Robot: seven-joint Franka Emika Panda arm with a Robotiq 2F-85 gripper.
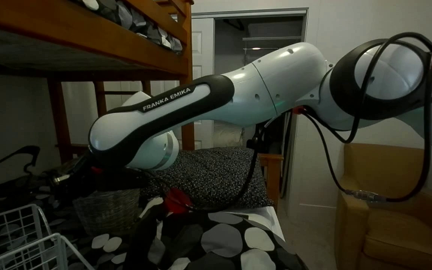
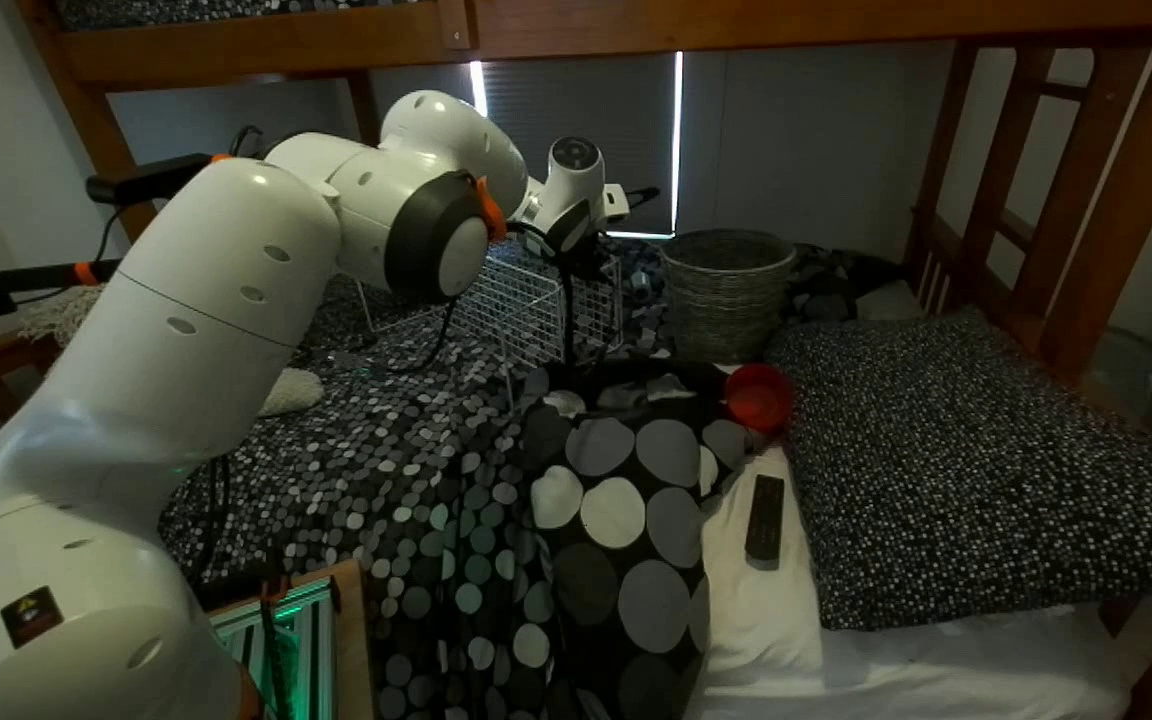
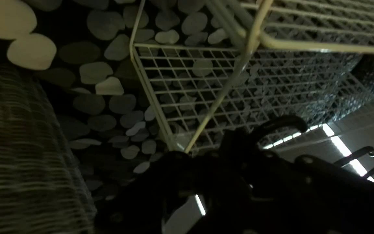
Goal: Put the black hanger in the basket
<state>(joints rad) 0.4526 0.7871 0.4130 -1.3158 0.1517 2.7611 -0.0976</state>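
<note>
The black hanger (image 1: pixel 32 150) shows at the far left of an exterior view, raised above the bed. Part of it sticks out past the wrist in an exterior view (image 2: pixel 644 195). In the wrist view a curved end of the hanger (image 3: pixel 281 123) comes out from between the dark fingers. My gripper (image 3: pixel 219 162) looks shut on it, though the fingertips are very dark. The gripper also shows in an exterior view (image 1: pixel 60 183). The grey woven basket (image 2: pixel 726 315) stands upright on the bed beside the gripper, partly behind it in an exterior view (image 1: pixel 107 212). Its side fills the left of the wrist view (image 3: pixel 21 156).
A white wire basket (image 2: pixel 536 310) stands beside the woven basket, under the gripper in the wrist view (image 3: pixel 220 97). A red round object (image 2: pixel 759 398), a remote (image 2: pixel 765 520) and a pillow (image 2: pixel 956 470) lie on the bed. The upper bunk's wooden rail (image 2: pixel 636 30) hangs above.
</note>
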